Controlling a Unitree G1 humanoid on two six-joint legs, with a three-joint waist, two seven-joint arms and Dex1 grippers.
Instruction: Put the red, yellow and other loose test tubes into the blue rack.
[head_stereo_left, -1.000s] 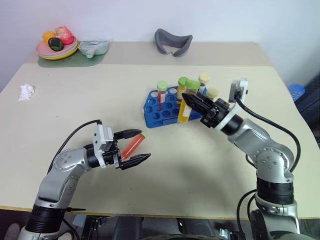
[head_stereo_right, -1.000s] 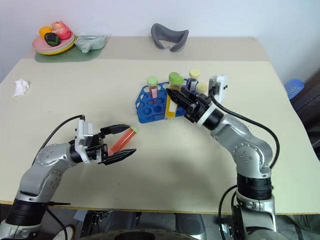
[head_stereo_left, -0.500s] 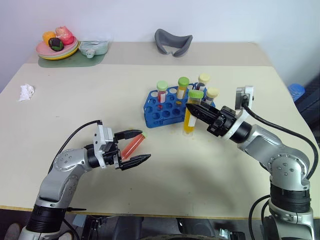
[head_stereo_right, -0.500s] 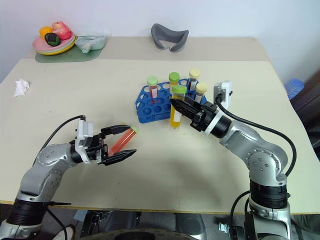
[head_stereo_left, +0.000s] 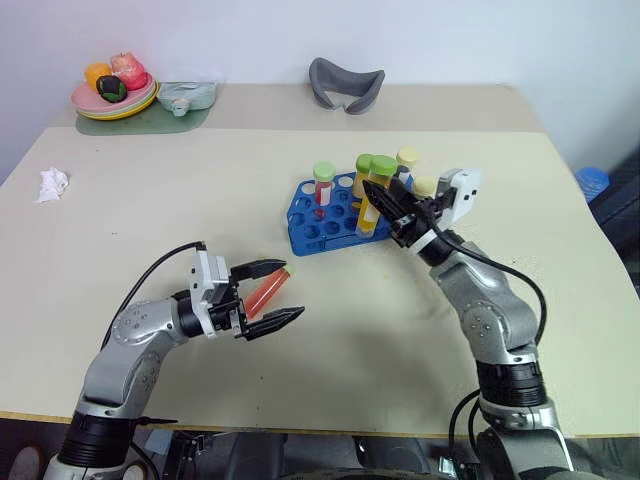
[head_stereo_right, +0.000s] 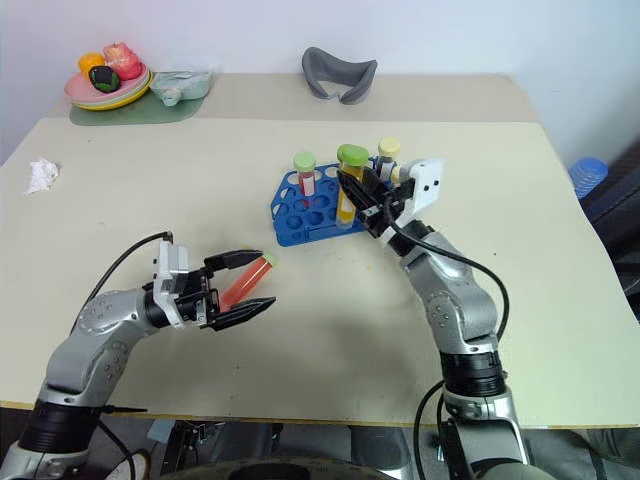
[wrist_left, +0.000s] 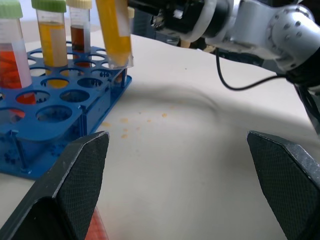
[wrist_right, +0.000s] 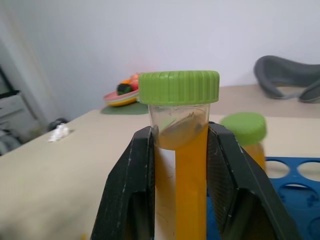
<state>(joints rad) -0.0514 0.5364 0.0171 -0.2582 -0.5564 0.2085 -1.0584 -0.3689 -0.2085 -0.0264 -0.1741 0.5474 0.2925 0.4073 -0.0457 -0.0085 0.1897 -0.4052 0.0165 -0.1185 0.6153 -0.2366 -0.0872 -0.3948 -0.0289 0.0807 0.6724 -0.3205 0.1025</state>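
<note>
Your right end effector (head_stereo_left: 381, 197) is clamped on the yellow tube (head_stereo_left: 374, 200), green cap up, just below the cap. The tube hangs nearly upright over the near right edge of the blue rack (head_stereo_left: 318, 222), its bottom at a hole there; you cannot tell whether it is seated. The rack stands mid-worktop (head_stereo_left: 150, 200) and holds a red tube (head_stereo_left: 322, 186), another yellow one and two cream-capped tubes. Your left end effector (head_stereo_left: 272, 294) is spread wide, its fingers on either side of the loose red tube (head_stereo_left: 265, 291), which lies on the worktop; no grip is closed on it. Small orange spots mark the worktop beside the rack.
</note>
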